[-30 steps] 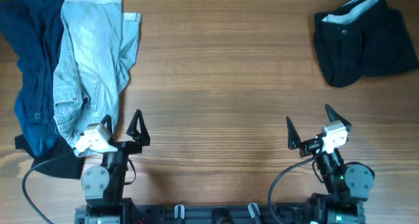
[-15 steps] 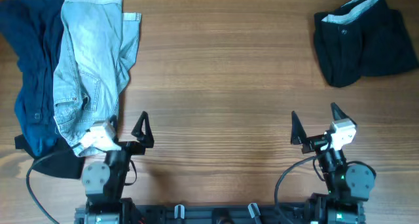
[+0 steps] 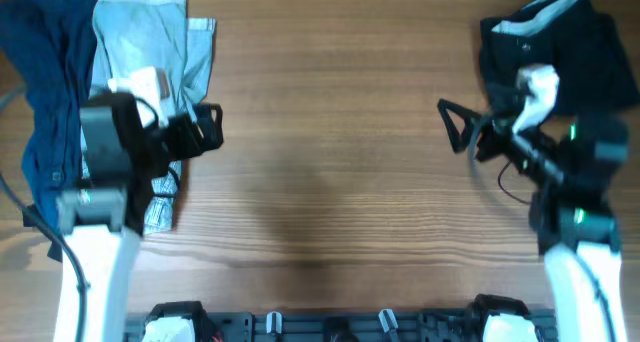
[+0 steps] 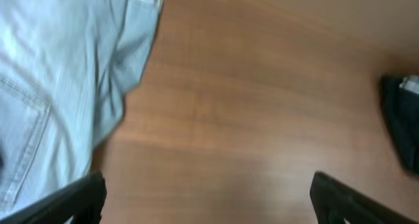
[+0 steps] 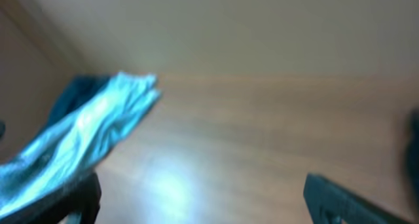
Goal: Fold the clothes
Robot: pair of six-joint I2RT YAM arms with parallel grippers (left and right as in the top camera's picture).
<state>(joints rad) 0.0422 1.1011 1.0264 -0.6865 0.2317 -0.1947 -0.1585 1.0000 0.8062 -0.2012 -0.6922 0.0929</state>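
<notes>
The left gripper is spread wide with nothing between its jaws; its wrist view shows only bare wood in the gap. The right gripper is just as wide open and equally empty. Both arms reach out over the table, held above the surface, with their grippers pointed inward at each other across the bare middle. The overhead view is smeared, so I cannot tell their exact height. The pale denim shorts lie flat directly under and behind the left gripper, running away from the robot on that arm's outer side, with one leg edge just below the jaws. A navy garment lies further out beyond the shorts and partly under them. A black garment sits bunched just behind and beyond the right gripper. Denim should handle as soft but fairly weighty cloth: limp when lifted, grippy rather than slippery, not fragile, and able to hold a crease. The best places to take hold are probably the thick stitched edges, the cuffed hem at the far end or the waistband, pinched at the corners so the panel hangs straight.
</notes>
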